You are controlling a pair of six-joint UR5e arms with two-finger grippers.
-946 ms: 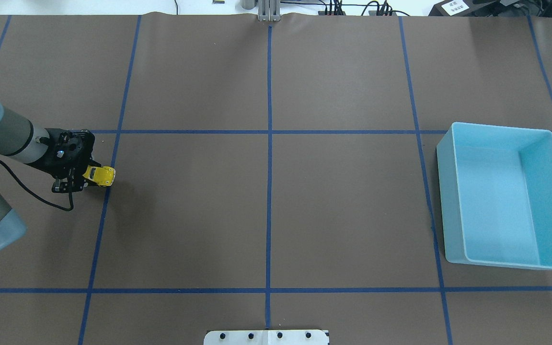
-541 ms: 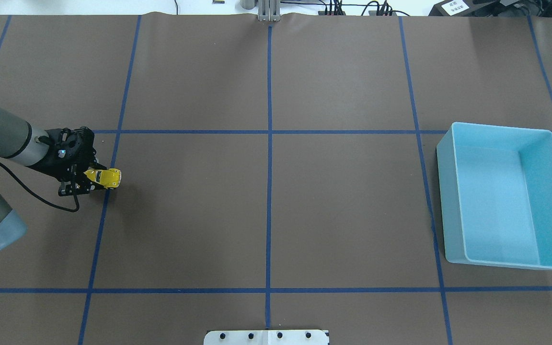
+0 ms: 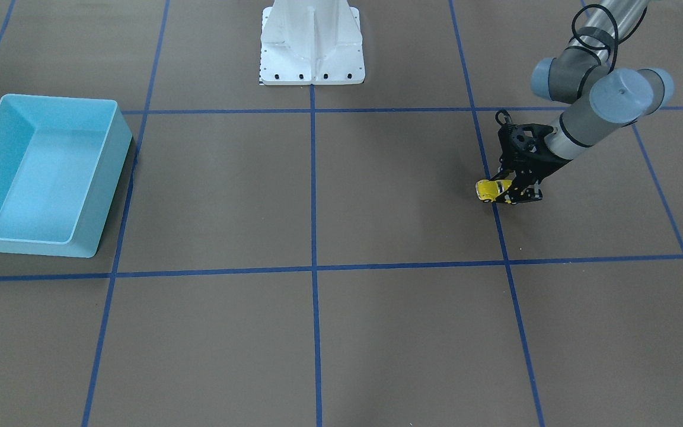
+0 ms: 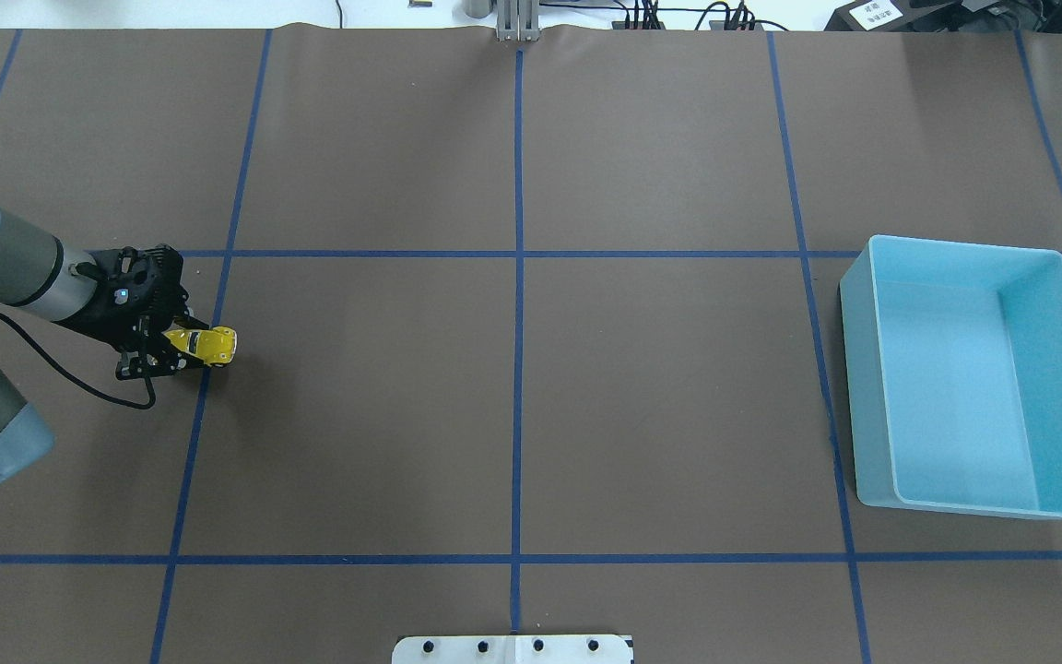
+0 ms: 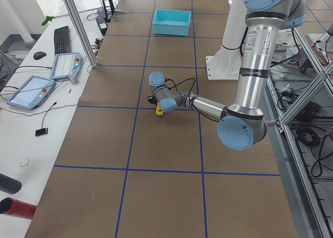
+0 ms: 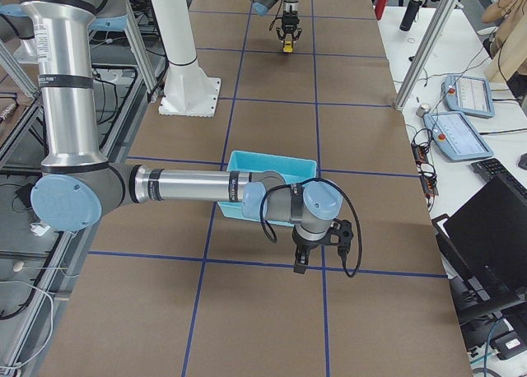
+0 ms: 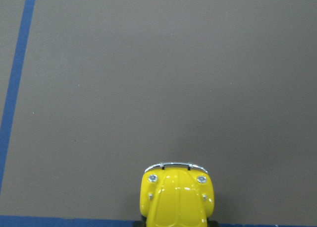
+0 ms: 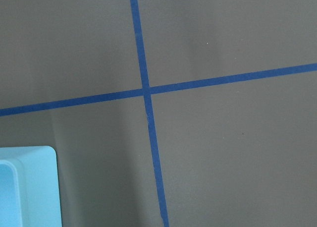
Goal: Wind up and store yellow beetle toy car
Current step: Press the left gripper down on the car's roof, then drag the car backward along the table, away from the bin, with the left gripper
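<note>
The yellow beetle toy car [image 4: 211,343] is held at its rear by my left gripper [image 4: 179,350], low at the table's left side near a blue tape line. It also shows in the front-facing view [image 3: 490,189] and nose-forward at the bottom of the left wrist view [image 7: 177,198]. I cannot tell whether its wheels touch the table. My right gripper [image 6: 301,265] shows only in the exterior right view, pointing down just beside the light blue bin [image 6: 272,158]; it is wide open.
The light blue bin [image 4: 855,387] stands empty at the table's right side, far from the car; its corner shows in the right wrist view [image 8: 29,187]. Blue tape lines grid the brown table. The robot's white base [image 3: 312,41] stands at the table's edge.
My left gripper has moved the car a little to the right along the table and turned it slightly. The bin has not moved.
</note>
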